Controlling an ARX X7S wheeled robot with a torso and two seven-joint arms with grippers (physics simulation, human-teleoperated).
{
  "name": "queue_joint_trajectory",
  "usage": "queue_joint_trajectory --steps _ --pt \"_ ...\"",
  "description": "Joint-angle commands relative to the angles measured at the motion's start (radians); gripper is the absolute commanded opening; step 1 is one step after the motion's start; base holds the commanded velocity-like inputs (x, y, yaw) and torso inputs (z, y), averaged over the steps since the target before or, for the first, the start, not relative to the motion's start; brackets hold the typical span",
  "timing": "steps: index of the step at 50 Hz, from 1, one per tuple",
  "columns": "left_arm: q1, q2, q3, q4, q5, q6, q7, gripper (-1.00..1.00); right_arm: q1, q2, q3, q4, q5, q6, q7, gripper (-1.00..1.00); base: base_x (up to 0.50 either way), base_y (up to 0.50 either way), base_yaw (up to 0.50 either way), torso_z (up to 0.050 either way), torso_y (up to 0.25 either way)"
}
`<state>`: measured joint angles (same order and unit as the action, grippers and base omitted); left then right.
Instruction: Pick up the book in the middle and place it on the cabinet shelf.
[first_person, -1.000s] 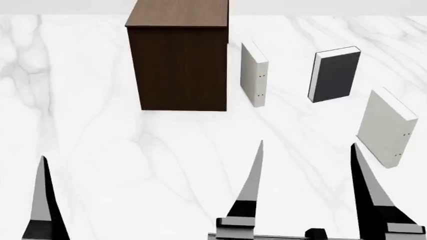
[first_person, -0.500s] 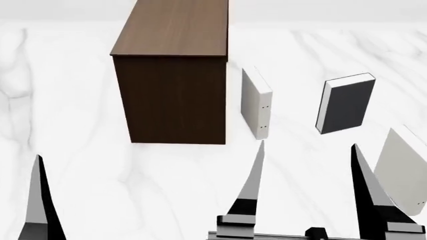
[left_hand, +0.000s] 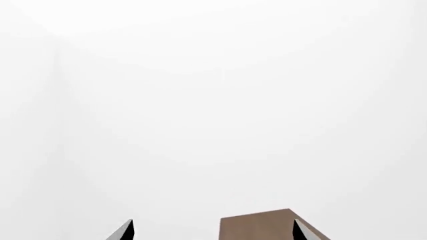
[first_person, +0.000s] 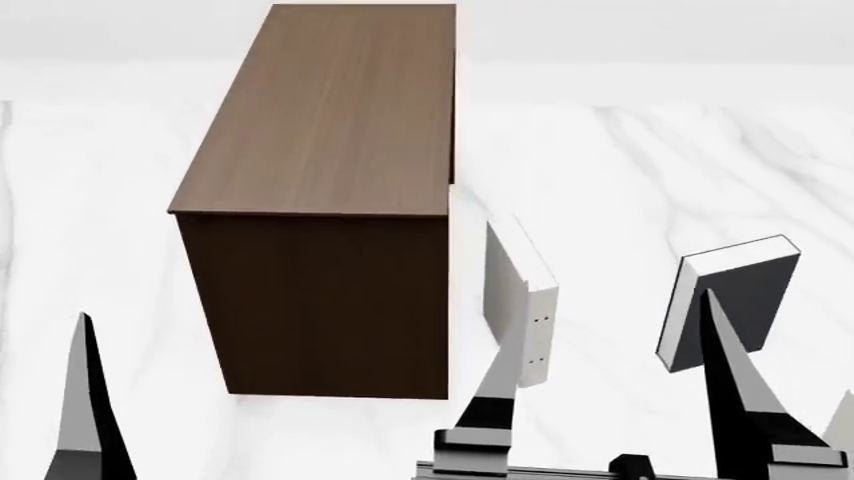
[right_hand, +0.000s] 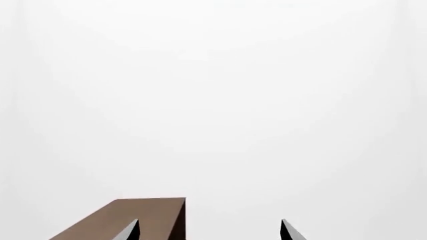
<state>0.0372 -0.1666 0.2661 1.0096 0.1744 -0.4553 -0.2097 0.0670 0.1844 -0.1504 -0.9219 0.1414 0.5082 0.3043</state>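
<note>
Cabinet (first_person: 327, 130) stands on the desk (first_person: 641, 160) with a bare top — book (first_person: 731, 300) upright nearby. Both hands — left (left_hand: 212, 231), right (first_person: 607, 345) — spread wide, holding nothing.

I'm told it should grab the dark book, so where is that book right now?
In the head view the dark grey book stands upright on the marble floor at the right, beyond the right gripper, with an off-white book between it and the brown cabinet.

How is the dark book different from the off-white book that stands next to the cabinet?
The dark book has a charcoal cover with white page edges; the off-white book is pale all over, with small dots on its spine. The off-white book stands close beside the cabinet; the dark book stands farther right. Both stand upright on the marble surface.
</note>
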Motion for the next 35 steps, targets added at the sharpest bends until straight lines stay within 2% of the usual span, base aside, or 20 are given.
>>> queue_joint_trajectory --steps 1,24,26,28,35 --pt "0.004 -0.005 0.012 -0.013 -0.002 0.013 -0.006 1.00 0.001 0.006 -0.002 0.006 0.006 -0.003 0.012 1.00 0.50 0.00 0.00 0.000 0.000" --pt "0.005 -0.015 0.025 -0.017 -0.009 0.019 -0.020 1.00 0.001 0.020 -0.024 0.024 -0.003 -0.020 0.035 1.00 0.50 0.00 0.00 0.000 0.001" --pt "0.003 -0.015 0.028 -0.016 -0.008 0.016 -0.021 1.00 0.012 0.016 -0.021 0.025 -0.019 0.028 0.060 1.00 0.49 0.00 0.00 0.000 0.000" --pt "0.002 -0.015 0.032 -0.015 -0.006 0.013 -0.021 1.00 0.017 0.019 -0.022 0.030 -0.038 0.057 0.079 1.00 0.16 0.00 0.00 0.000 0.000" --pt "0.004 -0.020 0.031 -0.027 -0.011 0.024 -0.027 1.00 -0.008 0.023 -0.007 0.027 -0.014 -0.027 0.067 1.00 0.00 0.00 0.00 0.000 0.002"
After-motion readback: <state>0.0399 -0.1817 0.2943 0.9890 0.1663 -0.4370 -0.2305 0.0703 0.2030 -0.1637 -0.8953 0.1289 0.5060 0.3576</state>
